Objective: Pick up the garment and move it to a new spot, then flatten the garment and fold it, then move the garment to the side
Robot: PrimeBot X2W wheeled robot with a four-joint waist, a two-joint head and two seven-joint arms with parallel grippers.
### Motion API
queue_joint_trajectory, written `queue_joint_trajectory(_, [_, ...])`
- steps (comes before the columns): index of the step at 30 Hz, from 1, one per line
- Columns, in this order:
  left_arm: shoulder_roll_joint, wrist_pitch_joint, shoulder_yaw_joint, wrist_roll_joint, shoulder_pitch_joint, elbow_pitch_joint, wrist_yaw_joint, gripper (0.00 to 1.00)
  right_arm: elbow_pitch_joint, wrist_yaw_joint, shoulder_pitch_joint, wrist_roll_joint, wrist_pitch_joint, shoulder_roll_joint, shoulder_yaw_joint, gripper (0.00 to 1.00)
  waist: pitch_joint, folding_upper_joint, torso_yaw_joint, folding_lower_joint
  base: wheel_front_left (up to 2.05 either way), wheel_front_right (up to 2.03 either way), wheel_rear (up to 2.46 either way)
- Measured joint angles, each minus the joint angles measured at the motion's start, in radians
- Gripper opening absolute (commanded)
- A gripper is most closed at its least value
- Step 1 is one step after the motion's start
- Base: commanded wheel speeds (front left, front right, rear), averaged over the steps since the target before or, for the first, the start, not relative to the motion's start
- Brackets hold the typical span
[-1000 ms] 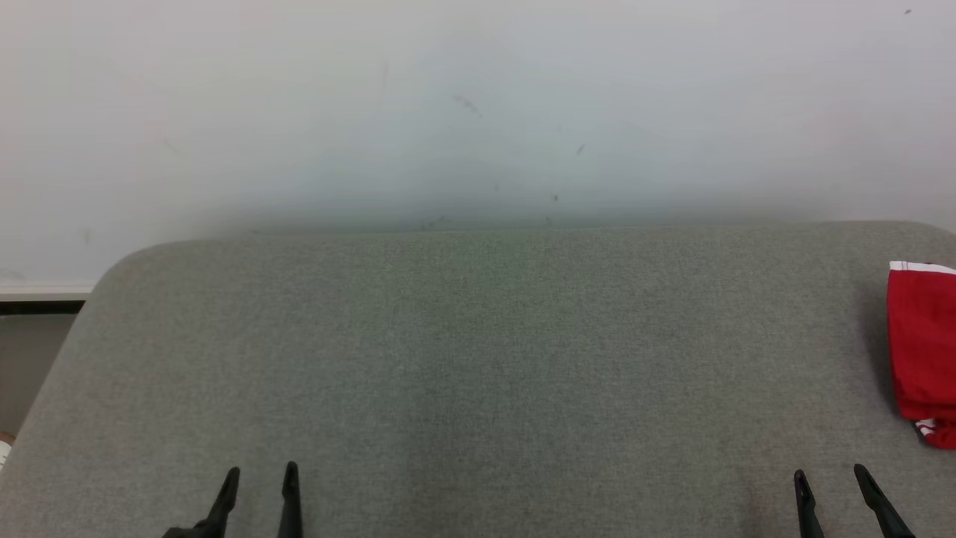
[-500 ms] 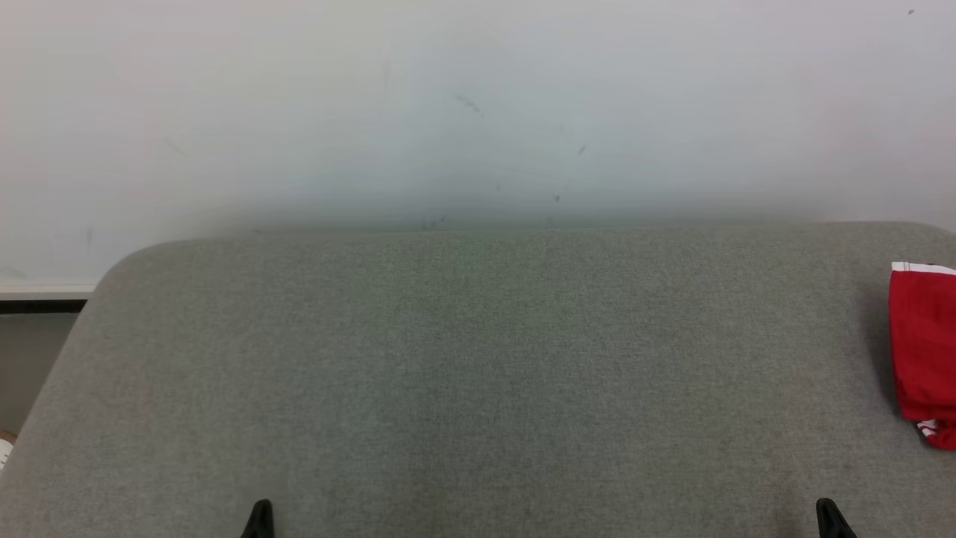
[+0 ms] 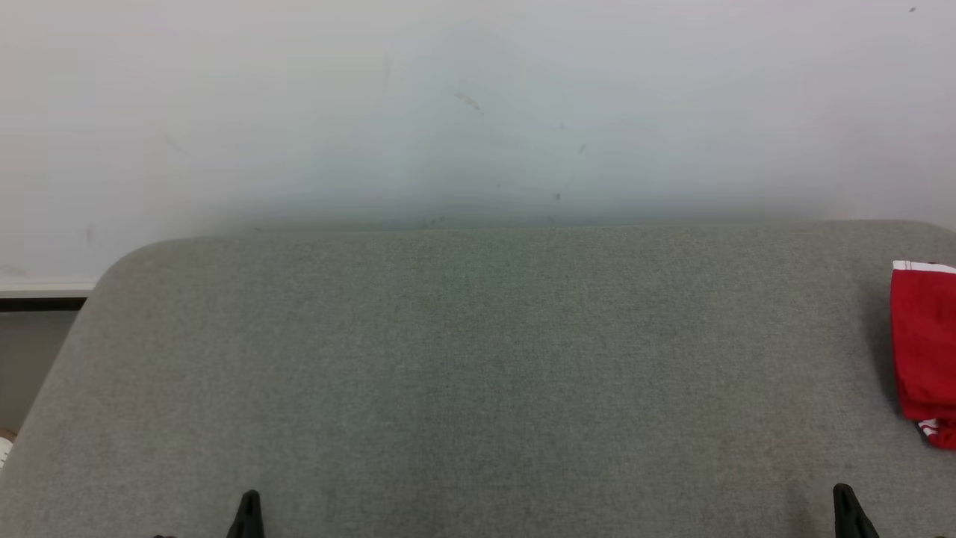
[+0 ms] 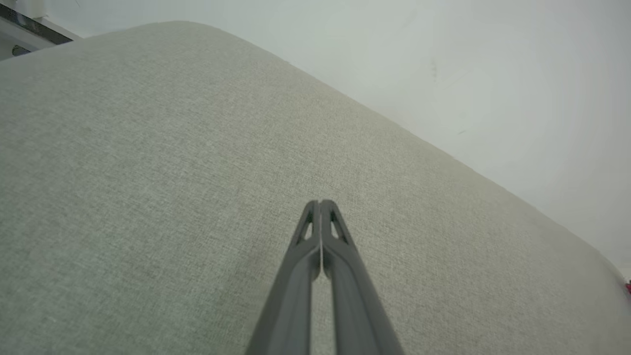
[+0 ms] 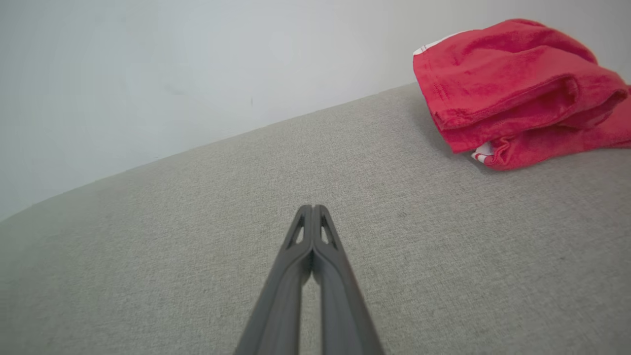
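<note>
Both my jaws have just snapped shut, empty, over the grey fabric bench (image 3: 478, 359), folded red cloth garment (image 5: 493, 84) lying off to my right, so the job looks done.

Left gripper (image 3: 249, 502), two long dark grey slotted plastic fingers: tip visible at the lower left of the head view, pointing up the frame. Seen from the left wrist, the left gripper (image 4: 320, 203) has both fingers pressed together at the tips, jaws closed. Right gripper (image 3: 842, 496), same dark two-finger build: tip at the lower right, pointing up, leaning slightly left. Seen from the right wrist, the right gripper (image 5: 312, 207) likewise has its fingertips meeting, jaws closed
</note>
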Motion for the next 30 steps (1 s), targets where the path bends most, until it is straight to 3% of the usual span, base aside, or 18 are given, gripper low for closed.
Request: queue_joint_trajectory(30, [0.0, 0.107, 0.04, -0.425, -0.056, -0.021, -0.05, 0.0, -0.023, 0.0, -0.064, 0.462, 0.107, 0.0, -0.013, 0.0, 0.007, 0.0, 0.001, 0.0, 0.0, 0.0, 0.0])
